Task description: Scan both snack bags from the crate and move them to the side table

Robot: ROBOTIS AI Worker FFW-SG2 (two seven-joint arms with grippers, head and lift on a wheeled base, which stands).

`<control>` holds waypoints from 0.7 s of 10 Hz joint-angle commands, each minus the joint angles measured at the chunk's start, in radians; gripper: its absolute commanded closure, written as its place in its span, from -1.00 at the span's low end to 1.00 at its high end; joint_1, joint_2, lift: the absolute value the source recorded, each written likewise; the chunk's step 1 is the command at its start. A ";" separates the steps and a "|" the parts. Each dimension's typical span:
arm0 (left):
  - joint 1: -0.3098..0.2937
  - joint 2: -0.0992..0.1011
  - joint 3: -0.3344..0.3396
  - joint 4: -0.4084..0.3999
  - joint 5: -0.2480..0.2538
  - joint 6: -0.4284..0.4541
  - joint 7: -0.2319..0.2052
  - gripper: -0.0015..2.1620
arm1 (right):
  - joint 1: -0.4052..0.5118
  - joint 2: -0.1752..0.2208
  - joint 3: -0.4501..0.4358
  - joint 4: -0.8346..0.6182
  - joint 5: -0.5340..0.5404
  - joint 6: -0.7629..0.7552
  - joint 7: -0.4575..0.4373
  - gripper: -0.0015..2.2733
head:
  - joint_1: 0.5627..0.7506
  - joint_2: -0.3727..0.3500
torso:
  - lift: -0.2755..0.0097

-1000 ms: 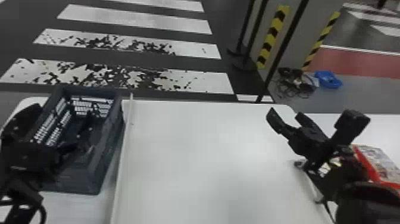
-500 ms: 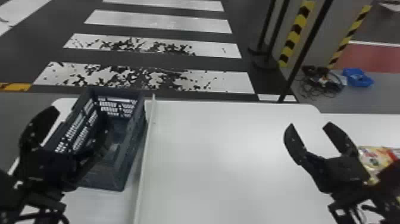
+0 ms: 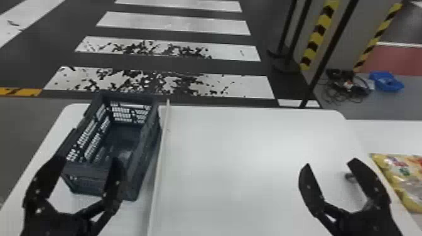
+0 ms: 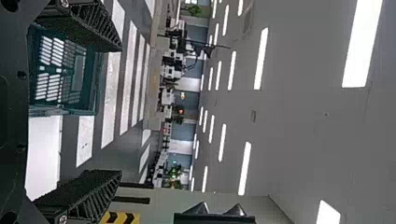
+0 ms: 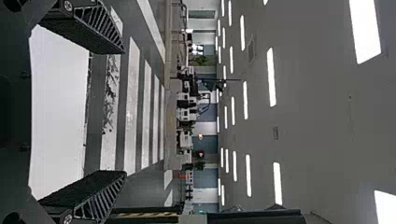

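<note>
Head view: you have the snack bag cut off at right edge. Lower left, the left gripper partly hides your crate; lower right, a dark item is too small to identify.

In your head view, the crate sits on the left of the bench, beside the long strip. To your right, a snack bag lies on the side bench; cables lie on the floor behind.
</note>
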 commanded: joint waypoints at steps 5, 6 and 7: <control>0.121 -0.004 0.064 -0.006 0.028 0.168 -0.105 -0.95 | 0.092 -0.004 -0.001 0.058 -0.001 0.017 -0.009 -0.93 | 0.41 -0.26 | 0.26; 0.127 -0.008 0.084 -0.023 0.034 0.241 -0.119 -0.95 | 0.096 -0.004 -0.009 0.052 -0.002 0.093 -0.009 -0.93 | 0.41 -0.26 | 0.26; 0.134 -0.013 0.098 -0.032 0.035 0.257 -0.120 -0.95 | 0.106 -0.003 -0.020 0.047 -0.008 0.105 -0.009 -0.93 | 0.41 -0.25 | 0.26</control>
